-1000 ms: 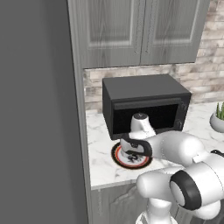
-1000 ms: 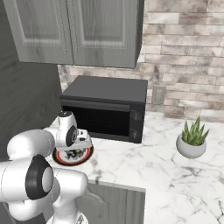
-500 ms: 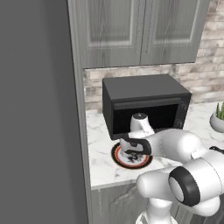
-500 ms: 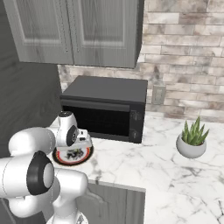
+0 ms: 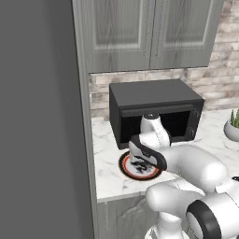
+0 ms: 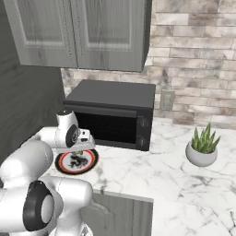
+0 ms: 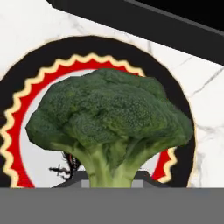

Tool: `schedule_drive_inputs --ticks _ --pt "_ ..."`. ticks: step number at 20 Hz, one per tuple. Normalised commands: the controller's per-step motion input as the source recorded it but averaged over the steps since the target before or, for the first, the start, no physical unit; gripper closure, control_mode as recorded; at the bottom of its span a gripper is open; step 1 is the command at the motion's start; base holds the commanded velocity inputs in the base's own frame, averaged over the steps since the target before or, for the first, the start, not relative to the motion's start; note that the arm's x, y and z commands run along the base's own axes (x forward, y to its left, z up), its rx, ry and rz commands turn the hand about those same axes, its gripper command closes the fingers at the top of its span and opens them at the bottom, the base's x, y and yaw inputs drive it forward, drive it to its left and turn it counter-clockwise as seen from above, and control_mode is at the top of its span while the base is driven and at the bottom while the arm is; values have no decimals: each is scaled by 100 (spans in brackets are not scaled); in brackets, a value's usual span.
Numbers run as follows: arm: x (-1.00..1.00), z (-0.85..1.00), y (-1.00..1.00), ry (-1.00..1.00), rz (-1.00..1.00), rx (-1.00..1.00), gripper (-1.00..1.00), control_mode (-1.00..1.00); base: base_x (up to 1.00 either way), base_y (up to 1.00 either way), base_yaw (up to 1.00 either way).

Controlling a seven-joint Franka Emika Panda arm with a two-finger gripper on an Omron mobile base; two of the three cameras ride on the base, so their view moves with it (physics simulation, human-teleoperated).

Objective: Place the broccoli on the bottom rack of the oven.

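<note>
while the arm bends low over the white worktop, the broccoli sits right in front of the pincer, above the red-rimmed plate. i cannot tell if the pincer is clenched on its stalk. the plate lies just in front of the black box by the brick wall.

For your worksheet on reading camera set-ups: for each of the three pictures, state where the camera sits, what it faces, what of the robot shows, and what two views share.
Left base view: behind the arm's left, facing the black countertop box; white arm at lower right.
Right base view: behind the arm's right, facing the counter and potted plant; arm at lower left.
Hand view: on the hand, looking down at the broccoli over the plate.
Shared: both base views show plate, box and arm.
</note>
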Motion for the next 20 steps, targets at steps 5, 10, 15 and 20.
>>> schedule_drive_inputs --ticks 5,10,15,20 --pt "-67 100 0 -18 -3 1 100 -100 0 0 0" --pt "-98 99 -3 -22 -6 13 100 -100 0 0 0" --pt "-100 96 -32 -7 -15 23 100 -100 0 0 0" --pt "-79 94 -23 1 -22 9 100 -100 0 0 0"
